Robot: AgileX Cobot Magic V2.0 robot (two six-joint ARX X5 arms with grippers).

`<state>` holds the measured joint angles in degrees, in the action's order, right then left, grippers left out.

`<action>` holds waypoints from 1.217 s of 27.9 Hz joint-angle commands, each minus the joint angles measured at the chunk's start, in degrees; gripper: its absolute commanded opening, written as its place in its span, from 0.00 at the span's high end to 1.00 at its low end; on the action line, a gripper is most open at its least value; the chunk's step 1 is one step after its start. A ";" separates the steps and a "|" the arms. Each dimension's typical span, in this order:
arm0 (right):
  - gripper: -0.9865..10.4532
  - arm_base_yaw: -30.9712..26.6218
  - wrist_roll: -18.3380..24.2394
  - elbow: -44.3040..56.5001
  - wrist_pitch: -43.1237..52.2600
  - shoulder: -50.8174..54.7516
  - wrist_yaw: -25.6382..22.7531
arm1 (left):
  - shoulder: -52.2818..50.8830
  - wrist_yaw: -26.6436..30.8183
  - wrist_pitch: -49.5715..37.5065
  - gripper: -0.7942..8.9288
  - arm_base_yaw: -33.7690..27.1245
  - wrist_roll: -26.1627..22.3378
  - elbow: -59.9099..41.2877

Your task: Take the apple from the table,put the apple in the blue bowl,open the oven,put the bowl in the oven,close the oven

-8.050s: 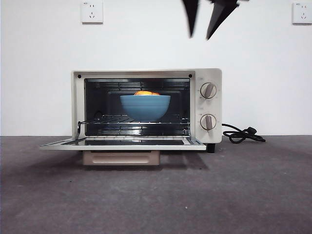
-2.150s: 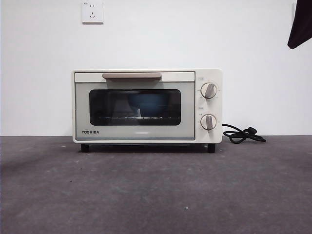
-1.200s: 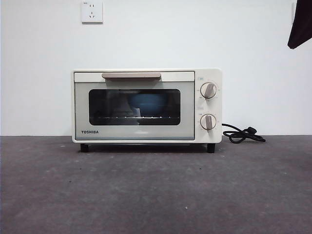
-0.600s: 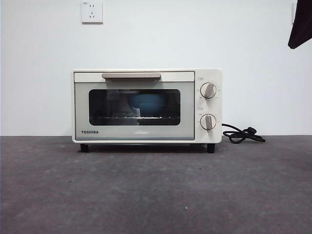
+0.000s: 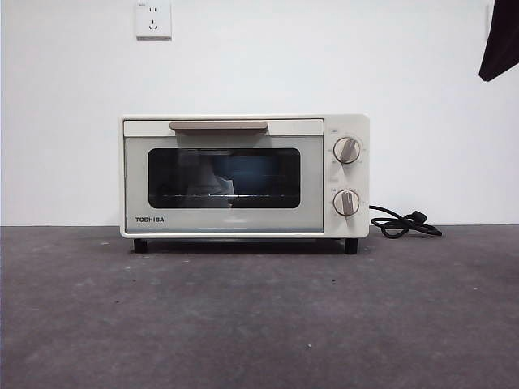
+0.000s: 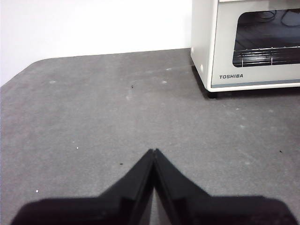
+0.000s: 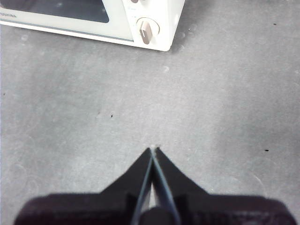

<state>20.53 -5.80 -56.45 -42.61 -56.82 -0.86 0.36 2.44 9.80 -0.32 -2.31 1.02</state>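
left gripper (image 6: pixel 153 151): jaws closed, empty | right gripper (image 7: pixel 153 149): jaws closed, empty

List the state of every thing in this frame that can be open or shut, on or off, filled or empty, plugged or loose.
Cream-white TOSHIBA toaster oven: door shut, handle up.
Matte blue bowl: inside the oven on the rack, dimly seen through the dark glass; contents not visible.
Black cord: lying coiled on the dark grey table, plug loose.
Left gripper: shut, empty, over the table.
Right gripper: shut, empty, over the table.
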 commanded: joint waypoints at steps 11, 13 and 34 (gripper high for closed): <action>0.91 -2.40 -0.59 0.81 0.20 5.03 -1.01 | 0.04 0.15 -0.50 0.92 0.13 0.39 -0.59; 0.91 -4.57 0.17 2.80 2.60 11.74 -1.07 | 0.04 0.15 -0.50 0.92 0.13 0.39 -0.59; 0.91 -21.00 0.15 38.16 23.45 49.48 -7.72 | 0.04 0.15 -0.50 0.92 0.13 0.39 -0.59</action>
<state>-0.38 -5.69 -19.07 -19.81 -7.75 -8.58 0.40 2.44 9.80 -0.32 -2.31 1.02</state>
